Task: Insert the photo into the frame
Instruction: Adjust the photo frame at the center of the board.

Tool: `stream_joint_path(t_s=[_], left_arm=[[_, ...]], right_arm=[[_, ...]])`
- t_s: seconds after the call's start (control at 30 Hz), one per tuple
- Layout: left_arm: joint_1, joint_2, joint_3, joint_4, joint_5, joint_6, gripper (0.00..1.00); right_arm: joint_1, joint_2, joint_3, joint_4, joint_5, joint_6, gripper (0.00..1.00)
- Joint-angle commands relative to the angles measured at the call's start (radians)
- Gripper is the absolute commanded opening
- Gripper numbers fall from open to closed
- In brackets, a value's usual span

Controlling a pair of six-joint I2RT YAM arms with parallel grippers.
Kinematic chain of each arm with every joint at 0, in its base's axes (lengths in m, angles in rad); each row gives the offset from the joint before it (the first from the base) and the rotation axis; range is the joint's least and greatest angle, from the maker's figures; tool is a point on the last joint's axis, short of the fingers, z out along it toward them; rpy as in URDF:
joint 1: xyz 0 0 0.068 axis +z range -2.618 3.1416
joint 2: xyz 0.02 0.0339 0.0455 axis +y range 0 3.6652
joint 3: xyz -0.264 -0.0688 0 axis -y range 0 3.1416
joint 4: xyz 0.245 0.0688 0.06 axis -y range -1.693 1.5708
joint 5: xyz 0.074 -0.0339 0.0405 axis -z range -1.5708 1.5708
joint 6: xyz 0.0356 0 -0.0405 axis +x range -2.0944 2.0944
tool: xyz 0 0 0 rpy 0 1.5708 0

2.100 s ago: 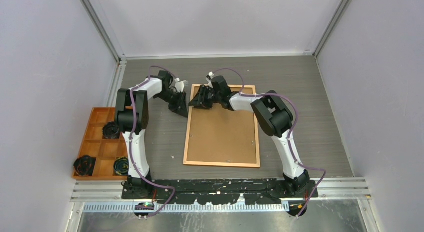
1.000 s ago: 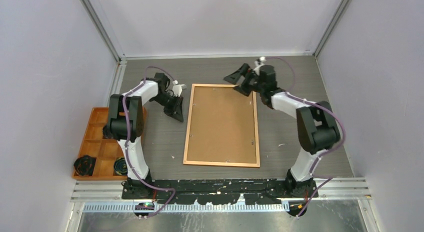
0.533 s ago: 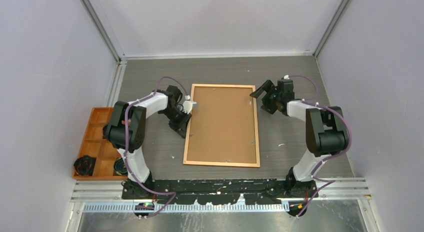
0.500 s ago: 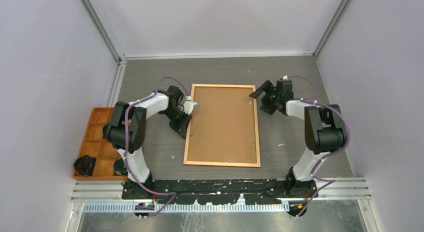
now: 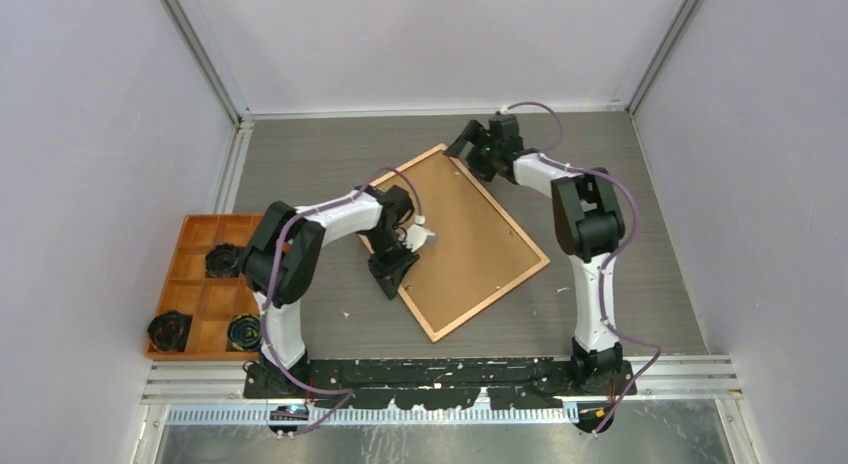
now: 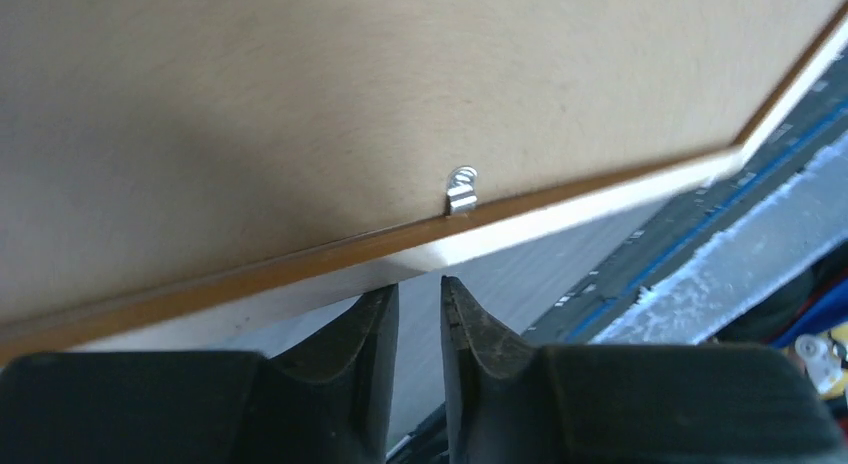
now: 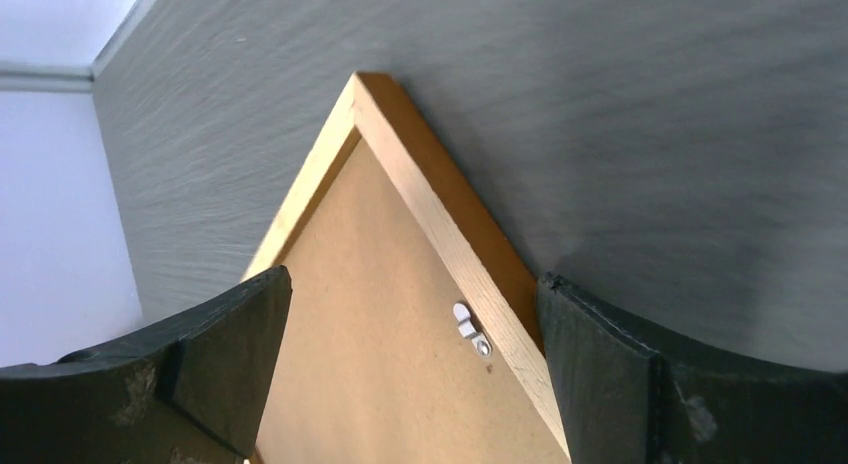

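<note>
The frame (image 5: 462,239) lies back-up and diagonally on the table, showing its brown fibreboard and orange-brown rails. The photo is hidden. My left gripper (image 5: 392,282) sits at the frame's left rail. In the left wrist view its fingertips (image 6: 420,289) stand just under the rail (image 6: 300,269), a narrow gap between them with nothing in it. My right gripper (image 5: 465,152) is open wide at the far corner. In the right wrist view its fingers (image 7: 405,284) straddle that corner (image 7: 430,199), one against the outer side of its rail. Small metal clips (image 6: 461,191) (image 7: 471,327) sit along the rails.
An orange compartment tray (image 5: 200,289) with black round items (image 5: 172,330) stands at the left edge, beside the left arm's base. A metal rail (image 5: 440,374) runs along the near edge. Walls close in the table at the back and sides.
The frame has swung from square-on to diagonal, its far end shifting left. The left gripper moved right and nearer along the left rail, opening slightly. The right gripper moved left to the far corner.
</note>
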Motion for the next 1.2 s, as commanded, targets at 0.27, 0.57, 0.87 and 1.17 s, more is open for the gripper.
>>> stream_joint_path(t_s=[0.27, 0.57, 0.87, 1.17], left_arm=[[-0.139, -0.02, 0.178, -0.083, 0.193, 0.103, 0.6], [0.188, -0.093, 0.369, -0.177, 0.096, 0.175, 0.6], [0.507, 0.164, 0.654, -0.006, -0.169, -0.035, 0.39], [0.489, 0.242, 0.535, 0.074, -0.152, -0.049, 0.38]], right_arm=[[-0.007, -0.101, 0.157, -0.272, 0.008, -0.052, 1.0], [-0.105, -0.532, -0.197, -0.387, 0.232, -0.048, 1.0], [-0.148, -1.049, -0.65, -0.557, 0.255, 0.017, 1.0], [-0.155, -1.294, -0.891, -0.654, 0.17, 0.089, 1.0]])
